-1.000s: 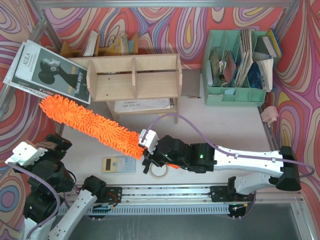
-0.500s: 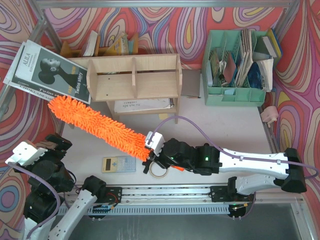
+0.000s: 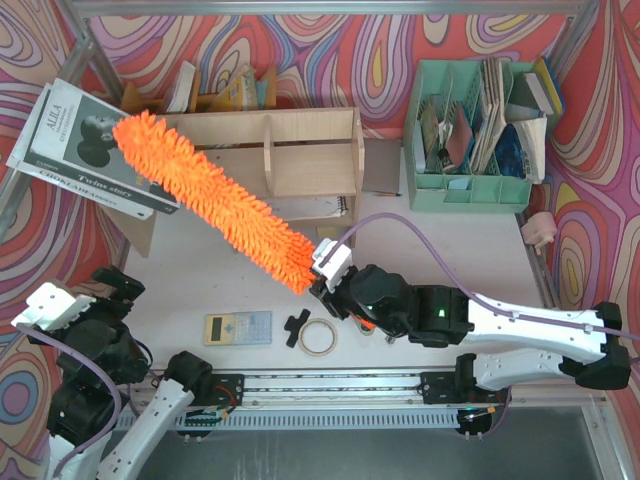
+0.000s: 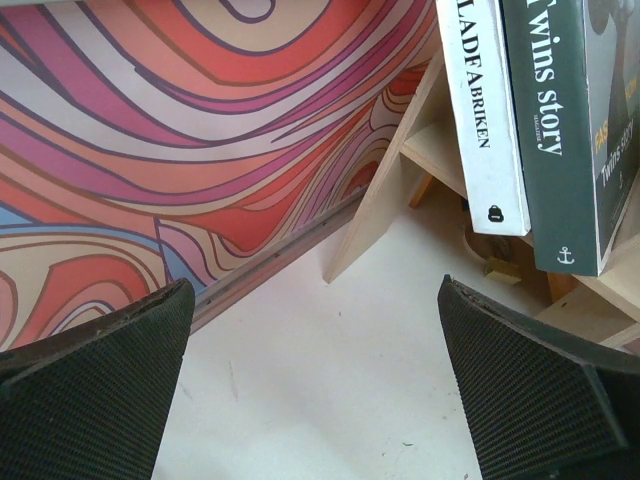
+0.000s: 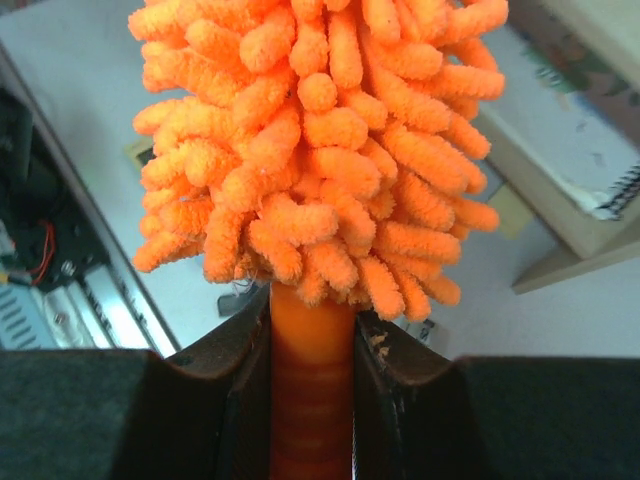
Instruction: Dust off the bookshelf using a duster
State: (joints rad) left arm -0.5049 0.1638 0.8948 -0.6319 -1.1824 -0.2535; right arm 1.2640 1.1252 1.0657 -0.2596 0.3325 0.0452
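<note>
Orange chenille duster point(image 3: 215, 200) slants from lower right to upper left. Its fluffy head crosses the left compartment of the plywood bookshelf point(image 3: 305, 160), and its tip reaches the thick books at the shelf's left end. Whether the fibres touch the wood cannot be told. The right gripper point(image 3: 332, 283) pinches the duster's smooth handle between its fingers. Just beside that gripper, a tape roll point(image 3: 318, 338) and a small calculator point(image 3: 237, 328) lie on the table point(image 3: 450, 250). The left gripper point(image 4: 310, 400), at the near left corner, has its fingers spread wide and holds nothing.
</note>
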